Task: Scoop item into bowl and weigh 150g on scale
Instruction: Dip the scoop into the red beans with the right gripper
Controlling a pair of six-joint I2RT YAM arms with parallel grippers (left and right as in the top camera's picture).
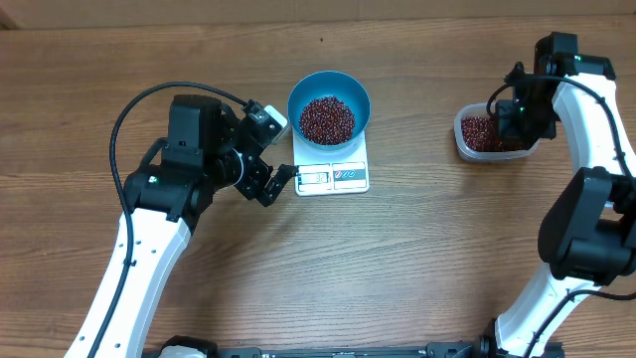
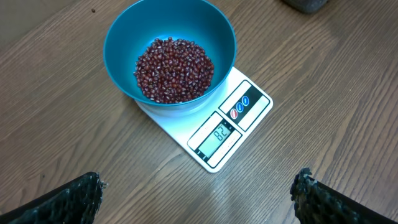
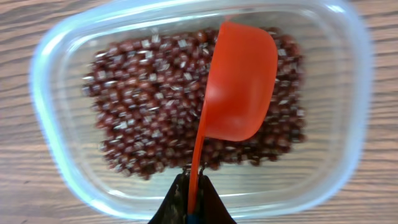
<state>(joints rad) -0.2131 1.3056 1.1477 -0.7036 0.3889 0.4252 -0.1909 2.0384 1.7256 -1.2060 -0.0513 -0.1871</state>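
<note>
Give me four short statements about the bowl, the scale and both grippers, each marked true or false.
1. The blue bowl sits on the scale. True.
2. The bowl is empty. False: it holds red-brown beans.
3. The right gripper holds an orange scoop over the clear tub. True.
4. The left gripper is shut on the bowl. False: its jaws stand open, holding nothing, apart from the bowl.

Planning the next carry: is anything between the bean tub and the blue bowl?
Nothing visible: bare table lies between the clear tub and the blue bowl. The right claw holds the orange scoop over the tub; the open left claw is beyond the bowl, off that path.
</note>
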